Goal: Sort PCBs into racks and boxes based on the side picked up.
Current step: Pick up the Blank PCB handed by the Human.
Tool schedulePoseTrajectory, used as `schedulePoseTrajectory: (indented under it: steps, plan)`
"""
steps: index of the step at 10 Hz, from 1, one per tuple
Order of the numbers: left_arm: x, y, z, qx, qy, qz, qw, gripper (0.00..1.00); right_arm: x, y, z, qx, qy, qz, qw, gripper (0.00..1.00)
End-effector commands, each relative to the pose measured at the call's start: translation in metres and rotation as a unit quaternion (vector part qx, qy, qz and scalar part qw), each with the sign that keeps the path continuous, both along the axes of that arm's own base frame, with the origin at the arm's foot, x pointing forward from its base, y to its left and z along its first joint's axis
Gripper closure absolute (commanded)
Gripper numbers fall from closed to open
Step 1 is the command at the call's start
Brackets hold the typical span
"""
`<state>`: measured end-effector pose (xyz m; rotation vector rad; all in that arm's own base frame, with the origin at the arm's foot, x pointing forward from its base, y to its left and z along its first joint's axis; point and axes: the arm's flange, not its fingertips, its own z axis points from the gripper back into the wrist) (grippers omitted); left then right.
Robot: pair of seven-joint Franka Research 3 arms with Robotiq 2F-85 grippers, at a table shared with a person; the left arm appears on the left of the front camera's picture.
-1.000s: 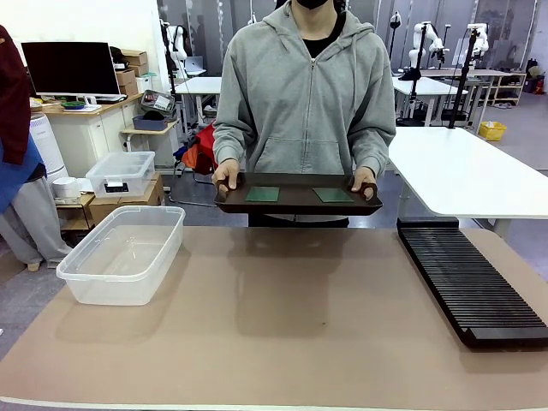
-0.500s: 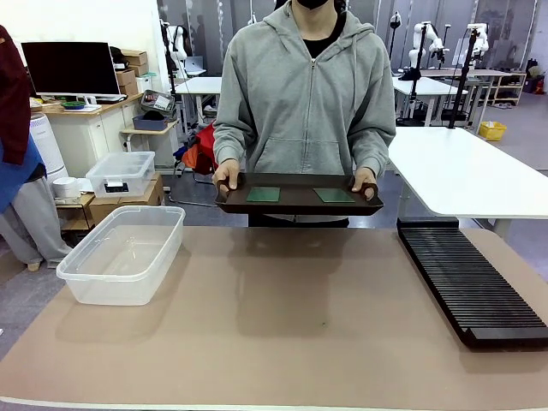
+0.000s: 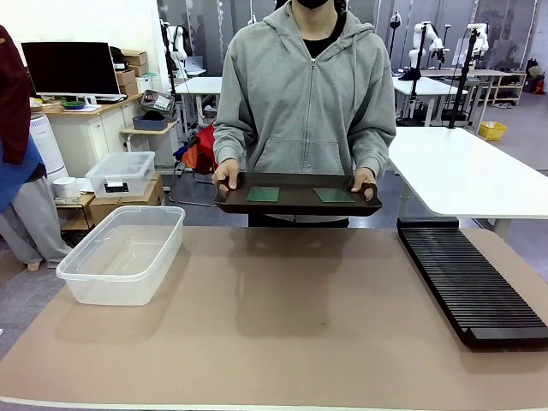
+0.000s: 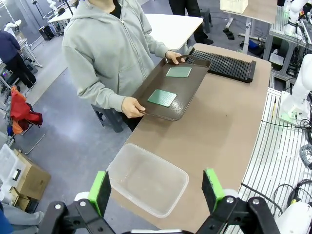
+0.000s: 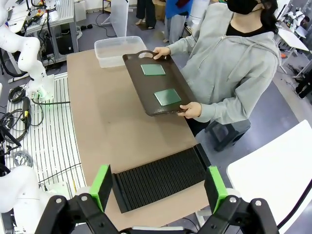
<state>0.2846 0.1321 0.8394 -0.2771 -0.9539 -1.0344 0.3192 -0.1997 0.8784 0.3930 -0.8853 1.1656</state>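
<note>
Holding the brown tray (image 3: 295, 206) level at the tabletop's (image 3: 300, 325) far edge, the person offers you two circuit boards (image 3: 263, 194) (image 3: 333, 195) lying flat and apart for easy picking, while your left end effector (image 4: 156, 190) and right end effector (image 5: 158, 187) hang spread wide, empty.

Two green PCBs (image 3: 263, 194) flat on tray (image 3: 298, 208)

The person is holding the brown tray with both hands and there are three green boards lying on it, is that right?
Not quite. The brown tray carries two green boards, not three, lying flat side by side and apart; the front view shows this plainly. The rest stands: the person grips the tray with both hands.
</note>
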Motion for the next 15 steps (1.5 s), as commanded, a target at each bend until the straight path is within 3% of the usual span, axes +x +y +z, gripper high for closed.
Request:
schedulePoseTrajectory:
  steps: [1, 15]
  plan:
    - [-0.0012, -0.0007, -0.0002, 0.003, -0.001, -0.002, 1.0, 0.0, -0.0019, 0.0016, -0.0005, 0.004, -0.003, 0.009, 1.0, 0.0]
    - [-0.0012, -0.0007, -0.0002, 0.003, -0.001, -0.002, 1.0, 0.0, -0.0019, 0.0016, -0.0005, 0.004, -0.003, 0.009, 1.0, 0.0]
